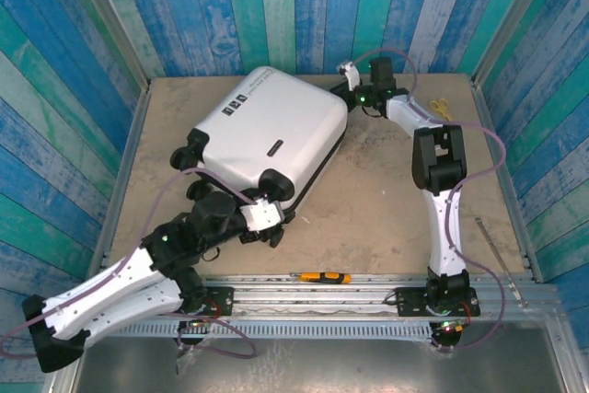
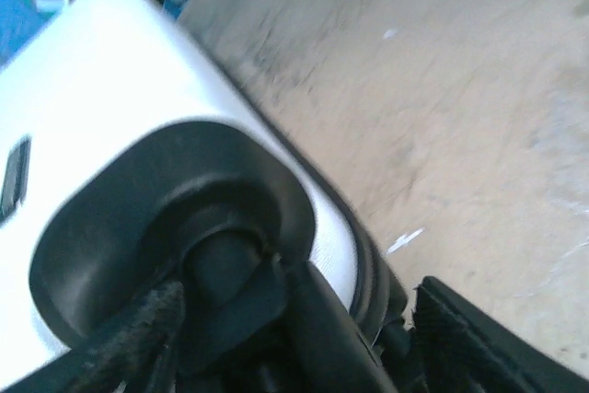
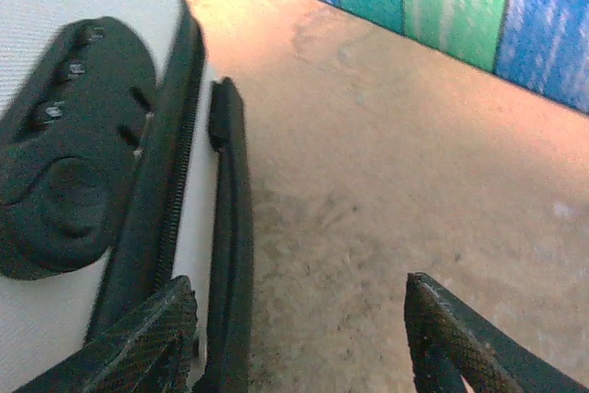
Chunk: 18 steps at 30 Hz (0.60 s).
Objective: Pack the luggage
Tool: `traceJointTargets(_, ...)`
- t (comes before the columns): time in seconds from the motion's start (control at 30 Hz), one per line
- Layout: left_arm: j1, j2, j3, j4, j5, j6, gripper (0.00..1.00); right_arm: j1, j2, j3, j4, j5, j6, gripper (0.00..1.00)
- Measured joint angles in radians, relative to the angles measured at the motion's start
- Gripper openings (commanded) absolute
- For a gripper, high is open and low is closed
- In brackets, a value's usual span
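Observation:
The luggage (image 1: 267, 131) is a white hard-shell suitcase lying closed and flat on the table, with black wheels at its near-left corners. My left gripper (image 1: 262, 216) sits at its near corner. In the left wrist view the fingers (image 2: 138, 333) stand wide apart, open, straddling the black wheel housing (image 2: 175, 218) of the luggage (image 2: 110, 71). My right gripper (image 1: 348, 80) is at the far right corner. It is open (image 3: 299, 333), its left finger beside the black zip trim (image 3: 230, 227) and the lock panel (image 3: 64, 154), with bare table between the fingers.
An orange and black tool (image 1: 320, 277) lies near the front rail. Yellow scissors (image 1: 442, 108) lie at the far right, and a thin metal rod (image 1: 497, 246) along the right edge. Blue plank walls close in the tan table (image 1: 368, 200).

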<state>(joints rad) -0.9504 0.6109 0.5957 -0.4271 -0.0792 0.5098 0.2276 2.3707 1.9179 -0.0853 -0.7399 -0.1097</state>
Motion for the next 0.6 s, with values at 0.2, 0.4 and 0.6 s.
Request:
traceJointTargets(0.2, -0.010, -0.093, 0.104, -0.009, -0.177, -0.284, 0.93, -0.009, -0.154, -0.108, -0.071, 0.147, 0.077, 0.60)
traceJointTargets(0.4, -0.010, 0.071, 0.470, -0.333, -0.566, -0.924, 0.93, -0.032, -0.243, -0.087, -0.140, 0.169, 0.148, 0.49)
traceJointTargets(0.6, -0.010, 0.297, 0.523, -0.743, -0.661, -1.468, 0.91, -0.041, -0.235, -0.056, -0.242, 0.104, 0.174, 0.45)
